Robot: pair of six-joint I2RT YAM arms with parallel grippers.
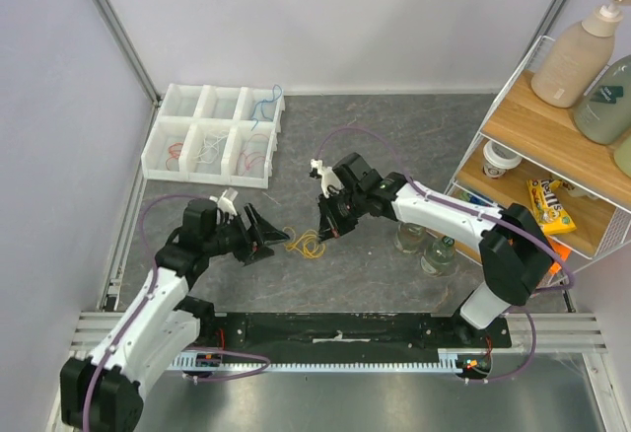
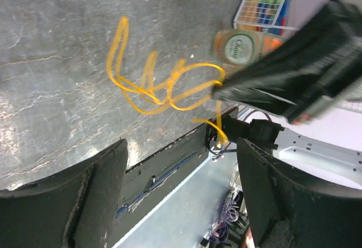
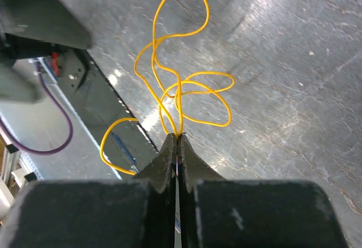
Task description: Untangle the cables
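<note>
A tangle of thin yellow-orange cables (image 1: 306,246) hangs above the grey tabletop between the two grippers. My right gripper (image 1: 321,236) is shut on the tangle's strands; in the right wrist view its closed tips (image 3: 177,139) pinch the yellow loops (image 3: 182,92), which fan out ahead over the table. My left gripper (image 1: 272,239) is open and empty just left of the tangle. In the left wrist view the cables (image 2: 161,89) hang ahead of my spread left gripper (image 2: 182,149), untouched by it. Blue (image 1: 266,107) and red (image 1: 177,152) cables sit in tray compartments.
A white compartment tray (image 1: 158,128) stands at the back left. A wire shelf (image 1: 552,131) on the right holds bottles, a cup and a snack bag. Two glass jars (image 1: 426,248) stand by the right arm. A black strip (image 1: 335,331) runs along the near edge.
</note>
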